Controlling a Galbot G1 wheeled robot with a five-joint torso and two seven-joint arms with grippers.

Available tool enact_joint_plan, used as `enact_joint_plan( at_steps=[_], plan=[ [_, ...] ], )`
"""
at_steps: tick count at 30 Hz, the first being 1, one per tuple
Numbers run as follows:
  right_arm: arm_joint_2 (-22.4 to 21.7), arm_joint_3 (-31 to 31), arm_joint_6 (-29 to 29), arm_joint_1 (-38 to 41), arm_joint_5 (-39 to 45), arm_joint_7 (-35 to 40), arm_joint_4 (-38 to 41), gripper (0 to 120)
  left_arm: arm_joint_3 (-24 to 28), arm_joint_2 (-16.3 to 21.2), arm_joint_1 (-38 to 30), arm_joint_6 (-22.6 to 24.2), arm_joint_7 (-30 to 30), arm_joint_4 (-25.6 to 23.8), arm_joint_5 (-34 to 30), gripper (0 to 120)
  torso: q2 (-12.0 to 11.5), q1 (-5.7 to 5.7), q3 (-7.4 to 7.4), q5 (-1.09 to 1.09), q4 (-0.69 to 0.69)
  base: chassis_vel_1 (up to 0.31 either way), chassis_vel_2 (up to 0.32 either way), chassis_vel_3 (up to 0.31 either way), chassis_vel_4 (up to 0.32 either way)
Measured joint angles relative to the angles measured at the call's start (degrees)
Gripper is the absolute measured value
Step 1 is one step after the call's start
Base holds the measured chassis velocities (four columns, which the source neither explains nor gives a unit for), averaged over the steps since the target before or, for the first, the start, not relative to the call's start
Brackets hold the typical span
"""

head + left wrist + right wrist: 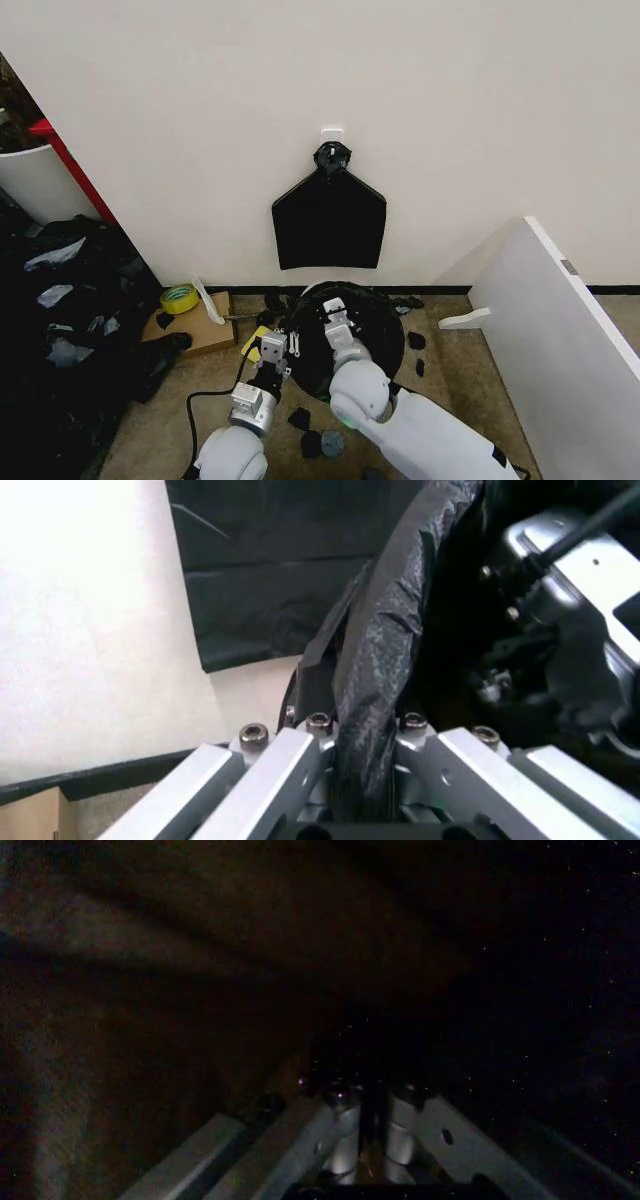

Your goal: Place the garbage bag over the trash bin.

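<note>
Left end effector (365, 727) is clamped on the garbage bag (385, 652) rim fold, at the near-left edge of the bag-draped trash bin (385, 330). Right end effector (335, 318) is sunk inside the bag mouth; narrow, fingers (340, 1140) nearly closed, nothing visibly gripped. Bundle of black bags (328, 220) is hung on the wall behind.

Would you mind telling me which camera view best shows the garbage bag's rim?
The left wrist view: the garbage bag rim passes between the left end effector fingers. The head view shows it from above, partly hidden. The right wrist view is too dark to tell.
</note>
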Motion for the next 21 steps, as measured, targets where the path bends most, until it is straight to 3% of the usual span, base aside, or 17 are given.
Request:
enact_joint_plan(
  at_steps=[10,15,21],
  plan=[
    [-3.91,4.15,6.97,-6.16,12.27,-8.69,7.70,0,-0.87,0.72,-1.30,-1.39,1.55,0.65,-1.26,1,0.00,0.00,-0.01,0.00,-0.01,0.000,0.000,0.000,0.000],
    [-5.16,5.03,6.16,-8.45,16.41,-10.05,10.35,0,-1.03,0.93,-1.35,-1.55,1.85,0.59,-1.61,1,0.00,-0.01,-0.01,0.00,0.00,0.000,0.000,0.000,0.000],
    [-4.21,5.00,1.65,-8.71,14.55,-8.05,7.31,0,-0.16,0.99,-1.04,-1.54,1.92,-0.26,-1.55,1,0.00,-0.01,-0.01,0.00,0.00,0.000,0.000,0.000,0.000]
  ],
)
